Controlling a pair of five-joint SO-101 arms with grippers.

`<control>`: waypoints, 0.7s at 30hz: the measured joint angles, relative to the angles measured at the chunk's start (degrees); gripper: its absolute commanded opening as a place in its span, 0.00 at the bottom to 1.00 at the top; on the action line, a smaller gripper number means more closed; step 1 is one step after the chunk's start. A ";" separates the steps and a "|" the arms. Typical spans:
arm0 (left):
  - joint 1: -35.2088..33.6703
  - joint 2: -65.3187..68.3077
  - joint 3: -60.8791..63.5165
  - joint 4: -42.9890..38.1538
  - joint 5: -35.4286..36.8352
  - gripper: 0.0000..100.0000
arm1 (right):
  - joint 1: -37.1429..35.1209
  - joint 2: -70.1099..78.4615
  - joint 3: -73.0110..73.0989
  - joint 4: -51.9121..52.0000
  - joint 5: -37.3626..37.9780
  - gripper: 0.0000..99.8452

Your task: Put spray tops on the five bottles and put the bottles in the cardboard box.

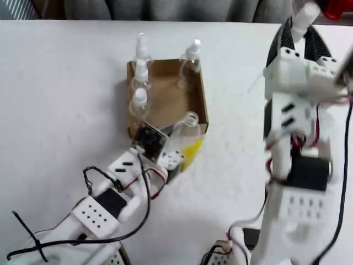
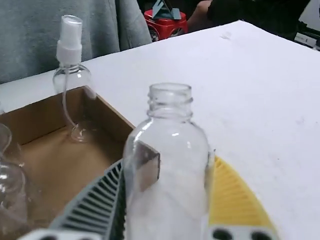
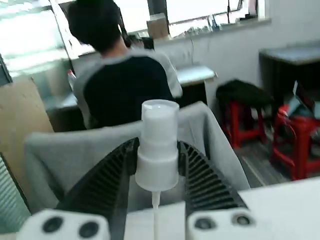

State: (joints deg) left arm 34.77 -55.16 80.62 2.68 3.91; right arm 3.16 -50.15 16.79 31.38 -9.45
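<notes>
Two arms stood over a white table [image 1: 66,83] with a cardboard box [image 1: 199,88].
The left pincer [image 2: 167,210] clasped an uncapped bottle [image 2: 167,150] at the box's lower right corner, mid-frame. The right pincer [image 3: 157,170], upper right, gripped a spray top [image 3: 158,145]. Four capped bottles [image 1: 142,70] stood in the box.

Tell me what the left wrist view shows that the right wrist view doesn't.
Left wrist, not right: the left claw shut on an uncapped bottle, the cardboard box behind it, and a capped bottle standing in a corner of the box. Right wrist, not left: the right claw shut on a spray top. Both: the white table.
</notes>
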 measured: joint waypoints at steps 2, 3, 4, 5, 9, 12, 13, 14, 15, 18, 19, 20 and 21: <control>1.41 -0.18 -0.09 0.00 -0.44 0.05 | -1.14 -3.96 0.00 -0.26 0.00 0.02; 1.49 -0.26 -0.09 0.00 -0.44 0.05 | -2.20 -5.63 0.00 -0.35 0.00 0.02; 1.49 -0.26 -0.09 0.00 -0.44 0.05 | -2.99 -7.12 0.00 -0.44 0.00 0.02; 1.49 -0.26 -0.09 0.00 -0.44 0.05 | -4.13 -8.53 0.00 -0.26 0.00 0.02; 2.20 -0.26 -0.09 0.00 -0.44 0.05 | -8.44 -12.40 1.05 2.37 0.00 0.02; 2.11 -0.26 -0.09 0.00 -0.62 0.05 | -10.46 -13.36 4.48 3.52 0.00 0.02; 2.11 -0.26 -0.09 0.00 -0.79 0.05 | -10.46 -13.54 5.63 3.52 0.00 0.02; 2.02 -0.26 -0.09 0.00 -0.79 0.05 | -10.37 -13.45 6.77 3.52 0.00 0.02; 2.02 -0.26 -0.09 0.00 -0.88 0.05 | -10.11 -14.33 8.00 3.52 0.00 0.02; 2.55 -0.26 -0.09 0.00 -0.97 0.05 | -10.55 -17.05 11.69 3.52 0.00 0.02; 2.55 -0.26 0.44 0.00 -0.97 0.05 | -10.64 -18.55 12.84 3.52 0.00 0.02; 2.55 -0.35 1.05 0.00 -0.97 0.05 | -10.90 -20.04 13.89 3.52 0.00 0.02; 2.55 -0.26 1.58 0.00 -0.97 0.05 | -10.90 -21.80 15.30 3.52 0.00 0.02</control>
State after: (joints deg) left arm 37.32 -55.43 82.20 2.68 2.95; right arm -7.74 -71.96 32.09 34.90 -9.45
